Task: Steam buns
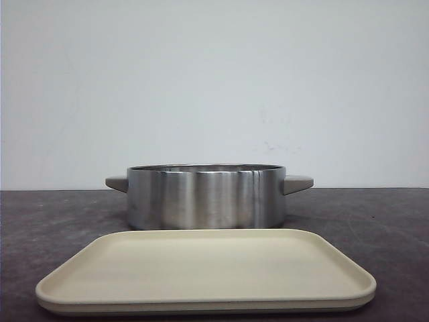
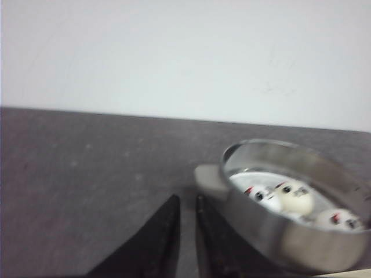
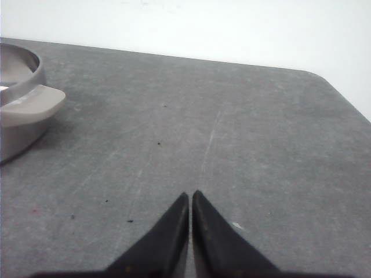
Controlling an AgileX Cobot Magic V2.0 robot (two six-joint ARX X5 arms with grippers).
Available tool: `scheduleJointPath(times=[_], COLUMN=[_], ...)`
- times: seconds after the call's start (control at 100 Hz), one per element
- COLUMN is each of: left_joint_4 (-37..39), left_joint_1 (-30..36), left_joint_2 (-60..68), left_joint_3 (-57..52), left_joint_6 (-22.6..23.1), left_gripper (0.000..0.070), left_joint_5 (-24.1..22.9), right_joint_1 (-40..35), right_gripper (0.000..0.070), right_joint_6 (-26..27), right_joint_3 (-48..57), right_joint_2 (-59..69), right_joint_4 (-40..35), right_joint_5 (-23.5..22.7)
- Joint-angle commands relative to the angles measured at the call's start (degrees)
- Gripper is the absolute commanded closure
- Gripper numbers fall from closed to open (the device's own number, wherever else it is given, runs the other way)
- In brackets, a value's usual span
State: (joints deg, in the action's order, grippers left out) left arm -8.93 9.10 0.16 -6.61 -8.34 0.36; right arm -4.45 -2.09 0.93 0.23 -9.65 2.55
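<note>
A steel pot (image 1: 204, 198) with two grey handles stands mid-table. In the left wrist view the pot (image 2: 278, 237) holds white buns with dark panda faces; three show, a first bun (image 2: 262, 197), a second bun (image 2: 297, 197) and a third bun (image 2: 340, 219). In the front view the pot's wall hides them. My left gripper (image 2: 185, 200) hangs over the table beside the pot's handle (image 2: 208, 176), its jaws nearly together with a thin gap, holding nothing. My right gripper (image 3: 190, 196) is shut and empty over bare table, well away from the pot's other handle (image 3: 32, 104).
A beige tray (image 1: 201, 268) lies in front of the pot, nothing on it. The grey table's rounded far corner (image 3: 316, 75) shows in the right wrist view. A white wall stands behind. Neither arm shows in the front view.
</note>
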Motion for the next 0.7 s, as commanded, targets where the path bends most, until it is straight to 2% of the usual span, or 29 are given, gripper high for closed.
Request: scheduleJointPath(times=[0.0,0.24,0.48,0.69], left_joint_4=[1.2,-0.1,-2.1,-1.8], left_joint_1=[-0.9,-4.7,-6.9,-7.2], left_joint_2=[0.0,0.0,0.0,0.0], left_joint_3=[1.1,5.8,5.8,5.8], left_joint_6=[0.0,0.7,7.8,5.9], left_gripper=[0.0700,0.0700,0.0700,0.0700], left_joint_5=[0.3,-0.6,-0.3,-0.3], right_joint_1=[0.0,0.0,0.0,0.0], right_gripper=[0.0693,0.0693,0.0693,0.0693], right_joint_6=[0.2,0.2,0.2,0.2], right_joint_3=[-0.2,-0.2,-0.2,-0.2], right_joint_2=[0.0,0.0,0.0,0.0], right_joint_4=[0.6,0.6,0.6,0.6], right_joint_5=[-0.1,-0.1,-0.1,-0.1])
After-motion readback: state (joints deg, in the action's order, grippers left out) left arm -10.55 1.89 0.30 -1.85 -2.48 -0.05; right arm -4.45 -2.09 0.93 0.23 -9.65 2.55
